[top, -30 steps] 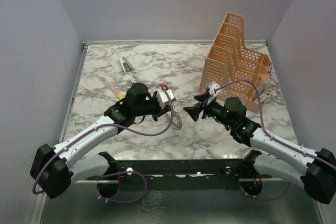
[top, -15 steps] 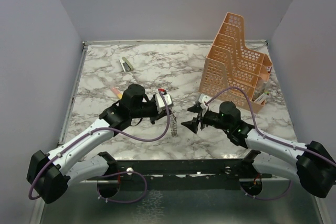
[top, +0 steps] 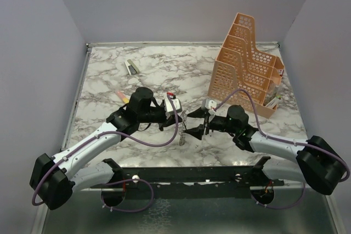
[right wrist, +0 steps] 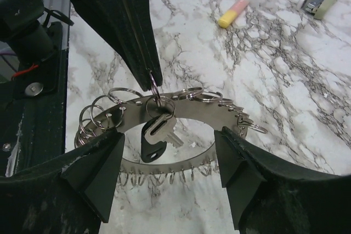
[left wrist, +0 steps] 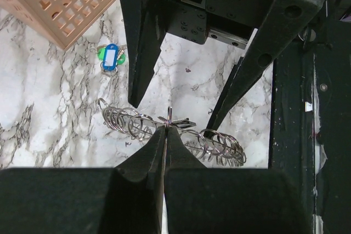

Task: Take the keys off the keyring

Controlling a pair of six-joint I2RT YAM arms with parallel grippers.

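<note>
The keyring (right wrist: pixel 189 108) is a flat grey metal band rimmed with many small split rings. It hangs above the table and shows edge-on in the left wrist view (left wrist: pixel 216 141) and in the top view (top: pixel 182 130). My left gripper (left wrist: pixel 166 129) is shut on one small ring at its top edge. From that ring hang the keys (right wrist: pixel 164 127), one silver and one black-headed. My right gripper (right wrist: pixel 167 160) is open, with both fingers (right wrist: pixel 93 171) on one side of the band, not touching it. It sits just right of the ring in the top view (top: pixel 190 124).
An orange mesh organizer (top: pixel 247 64) stands at the back right. A blue-green tag (left wrist: pixel 109 58) lies near its base. A yellow-pink highlighter (top: pixel 123 96) and a stapler (top: pixel 131 67) lie at the back left on the marble table (top: pixel 109 80).
My right gripper has moved left to the keyring and now faces it. My left gripper kept hold of the keyring, which now hangs on edge.
</note>
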